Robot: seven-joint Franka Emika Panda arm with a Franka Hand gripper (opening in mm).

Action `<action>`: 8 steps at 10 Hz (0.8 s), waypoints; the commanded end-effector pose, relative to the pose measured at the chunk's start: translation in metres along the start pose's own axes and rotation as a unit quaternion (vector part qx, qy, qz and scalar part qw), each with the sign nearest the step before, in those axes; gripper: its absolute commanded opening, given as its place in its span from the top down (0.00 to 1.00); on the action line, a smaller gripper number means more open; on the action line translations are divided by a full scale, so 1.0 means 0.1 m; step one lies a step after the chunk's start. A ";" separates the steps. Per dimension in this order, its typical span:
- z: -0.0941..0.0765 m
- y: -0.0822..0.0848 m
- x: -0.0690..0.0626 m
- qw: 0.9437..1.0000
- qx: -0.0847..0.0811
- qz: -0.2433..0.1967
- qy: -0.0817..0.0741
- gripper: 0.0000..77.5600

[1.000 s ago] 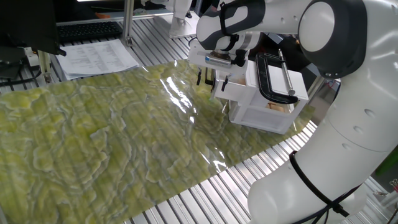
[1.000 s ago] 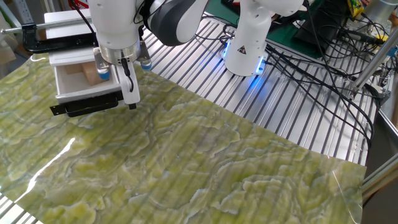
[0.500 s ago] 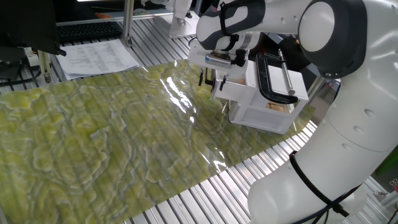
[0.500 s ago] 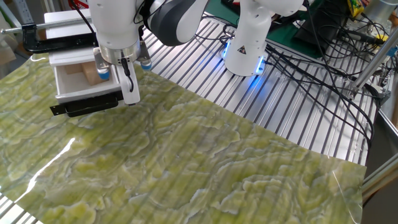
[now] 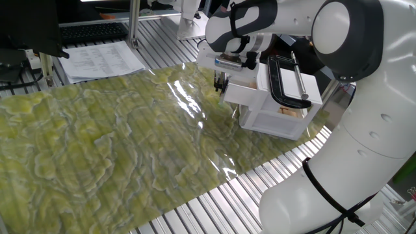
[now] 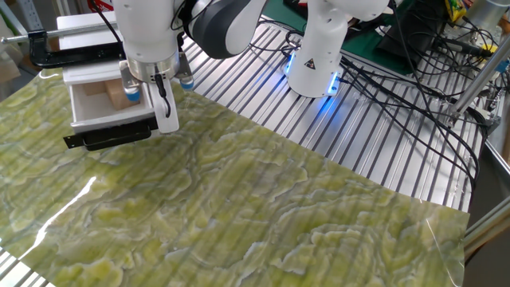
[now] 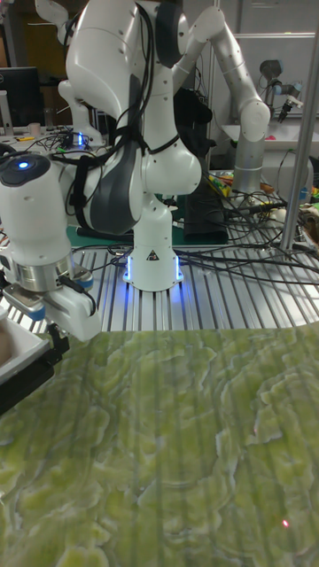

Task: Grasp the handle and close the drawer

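The white drawer (image 6: 111, 121) stands pulled out of its white cabinet (image 5: 276, 120), with something tan lying inside it. Its thin black handle (image 6: 107, 137) runs along the drawer front. My gripper (image 6: 162, 112) points down at the handle's right end, its fingers drawn in narrow on it. In one fixed view the gripper (image 5: 220, 83) is at the drawer's (image 5: 246, 93) front corner and hides the handle. The tall fixed view shows the gripper (image 7: 53, 341) at the left edge over the handle (image 7: 27, 383).
A large black clamp (image 5: 284, 81) with a silver screw rod lies on top of the cabinet. The table is covered by a green-yellow patterned mat (image 5: 117, 143). Papers (image 5: 104, 60) and a keyboard (image 5: 91, 31) lie beyond it. The robot base (image 6: 315, 64) and cables (image 6: 414, 72) are at the back.
The fingers, spread wide a second ago, have drawn together at the drawer front. The drawer has not moved.
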State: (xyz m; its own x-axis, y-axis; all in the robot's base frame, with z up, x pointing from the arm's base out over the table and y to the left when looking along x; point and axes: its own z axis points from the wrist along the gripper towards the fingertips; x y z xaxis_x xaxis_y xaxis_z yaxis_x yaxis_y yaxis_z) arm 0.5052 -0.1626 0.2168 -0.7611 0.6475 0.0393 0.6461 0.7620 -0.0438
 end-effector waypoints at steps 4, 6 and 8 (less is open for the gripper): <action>0.02 0.00 -0.03 0.999 0.021 0.011 -0.023 0.98; 0.02 -0.02 -0.04 0.999 0.022 0.008 -0.027 0.98; 0.04 -0.09 -0.09 0.998 0.043 0.001 -0.042 0.98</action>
State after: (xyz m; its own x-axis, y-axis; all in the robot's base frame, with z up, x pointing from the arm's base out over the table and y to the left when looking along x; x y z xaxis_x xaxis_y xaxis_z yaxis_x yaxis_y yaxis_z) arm 0.5076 -0.1668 0.2157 -0.7619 0.6476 -0.0151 0.6458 0.7576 -0.0943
